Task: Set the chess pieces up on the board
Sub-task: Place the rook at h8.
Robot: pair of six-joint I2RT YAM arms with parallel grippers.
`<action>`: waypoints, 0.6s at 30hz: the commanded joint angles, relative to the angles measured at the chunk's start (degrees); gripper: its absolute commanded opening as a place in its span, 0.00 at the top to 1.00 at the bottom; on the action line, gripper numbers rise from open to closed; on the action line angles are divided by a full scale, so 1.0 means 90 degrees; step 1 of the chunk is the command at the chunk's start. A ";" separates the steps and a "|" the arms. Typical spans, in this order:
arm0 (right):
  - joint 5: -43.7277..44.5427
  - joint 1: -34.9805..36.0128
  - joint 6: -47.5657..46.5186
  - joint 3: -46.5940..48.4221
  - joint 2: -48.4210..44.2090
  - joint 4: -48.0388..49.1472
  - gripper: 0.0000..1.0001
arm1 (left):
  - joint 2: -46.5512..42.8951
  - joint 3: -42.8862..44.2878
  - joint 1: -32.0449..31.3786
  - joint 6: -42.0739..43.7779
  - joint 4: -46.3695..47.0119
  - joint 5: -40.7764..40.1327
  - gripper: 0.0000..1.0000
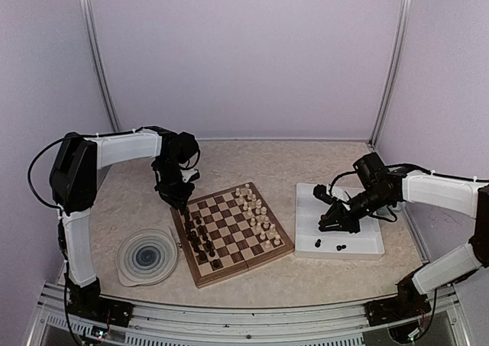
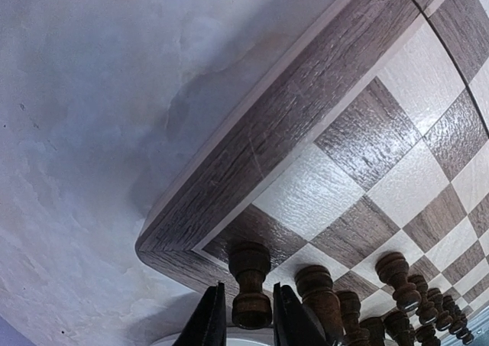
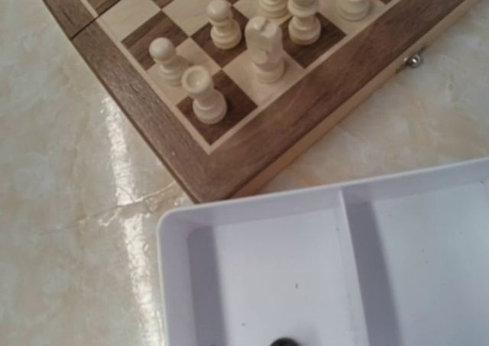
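My left gripper (image 2: 248, 289) is down at the far left corner of the board (image 1: 229, 225). Its fingers (image 2: 212, 323) stand on either side of a dark rook (image 2: 250, 263), which sits upright on the corner square. A thin sliver of light shows between the rook and one finger, so the jaws are parted around it rather than squeezing it. The other dark pieces (image 1: 202, 243) crowd along that same left side of the board in two loose rows. The cream pieces (image 1: 257, 212) stand along the opposite side (from my right wrist I see a cream rook (image 3: 203, 94) on its corner square, a knight (image 3: 265, 48) beside it and pawns just inward of them). My right gripper (image 1: 330, 222) hangs over the white tray (image 1: 359, 250), which lies on the table (image 1: 252, 163) just right of the board, close to that cream corner. Its jaws are closed, though from above the tips are too small for me to tell whether anything is pinched between them. A few stray dark pieces (image 1: 318, 244) lie in the tray near its front wall. A round blue-swirl plate (image 1: 147, 256) rests on the table just beside the board's near left edge.
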 commanded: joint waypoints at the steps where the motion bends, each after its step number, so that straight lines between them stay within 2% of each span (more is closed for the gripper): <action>1: -0.0122 -0.0045 -0.0053 -0.0030 0.0069 -0.0101 0.93 | 0.0046 0.0195 -0.0041 -0.0001 0.0116 -0.0089 0.73; 11: -0.0064 -0.0040 -0.0099 0.0042 0.0079 -0.0195 0.93 | -0.0458 0.0467 0.0029 -0.0047 -0.0054 -0.0434 0.68; 15: 0.0098 0.0038 -0.0218 0.0264 0.0073 -0.0444 0.93 | -0.1173 0.0687 0.0039 -0.0072 -0.0146 -0.0559 0.67; 18: 0.0399 0.0279 -0.0289 0.0638 0.0069 -0.0742 0.93 | -0.1709 0.0856 -0.0338 -0.0106 0.0351 -0.0245 0.62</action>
